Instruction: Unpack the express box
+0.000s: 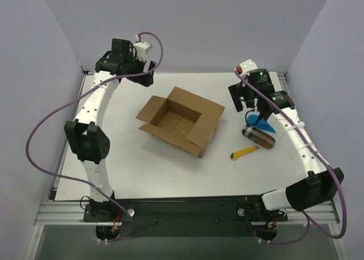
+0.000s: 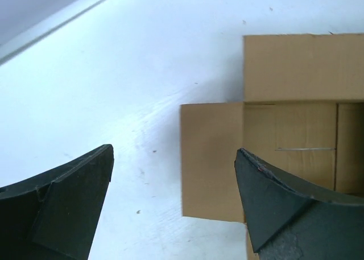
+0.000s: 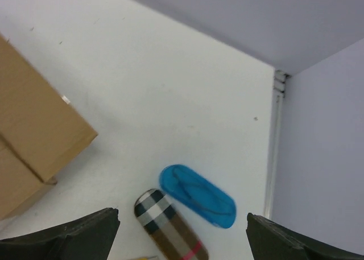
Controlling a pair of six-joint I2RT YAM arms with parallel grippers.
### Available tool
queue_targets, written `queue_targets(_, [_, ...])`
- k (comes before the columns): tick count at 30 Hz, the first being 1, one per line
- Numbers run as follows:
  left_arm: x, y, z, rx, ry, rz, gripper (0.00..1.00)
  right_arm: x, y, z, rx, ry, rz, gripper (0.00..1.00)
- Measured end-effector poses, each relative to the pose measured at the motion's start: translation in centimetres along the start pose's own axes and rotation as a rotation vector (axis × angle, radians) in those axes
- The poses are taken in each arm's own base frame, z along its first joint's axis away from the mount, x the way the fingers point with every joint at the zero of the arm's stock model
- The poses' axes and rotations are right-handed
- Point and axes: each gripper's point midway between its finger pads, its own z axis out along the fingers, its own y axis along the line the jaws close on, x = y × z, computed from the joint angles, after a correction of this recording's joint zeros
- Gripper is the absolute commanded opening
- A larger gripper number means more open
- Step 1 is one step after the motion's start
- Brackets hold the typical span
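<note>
The express box (image 1: 181, 121) is a brown cardboard carton in the middle of the table, its flaps folded out and its inside showing bare. It also shows in the left wrist view (image 2: 284, 129) and as a corner in the right wrist view (image 3: 34, 135). My left gripper (image 1: 138, 73) is open and empty, held high behind the box's far left. My right gripper (image 1: 253, 109) is open and empty above a plaid striped cylinder (image 3: 168, 225) and a blue oval case (image 3: 197, 195), which lie side by side to the right of the box.
A small yellow utility knife (image 1: 244, 152) lies near the box's front right corner, in front of the cylinder (image 1: 258, 136). The table's right edge rail (image 3: 275, 140) and grey walls close in the workspace at right and back.
</note>
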Motion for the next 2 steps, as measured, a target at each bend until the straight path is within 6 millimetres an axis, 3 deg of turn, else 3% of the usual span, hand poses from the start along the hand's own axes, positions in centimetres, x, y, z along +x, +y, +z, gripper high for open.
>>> queue_targets(2, [-0.9, 2.2, -1.3, -0.040, -0.027, -0.011, 0.97, -1.8, -3.0, -0.8, 0.080, -0.052, 0.039, 0.99])
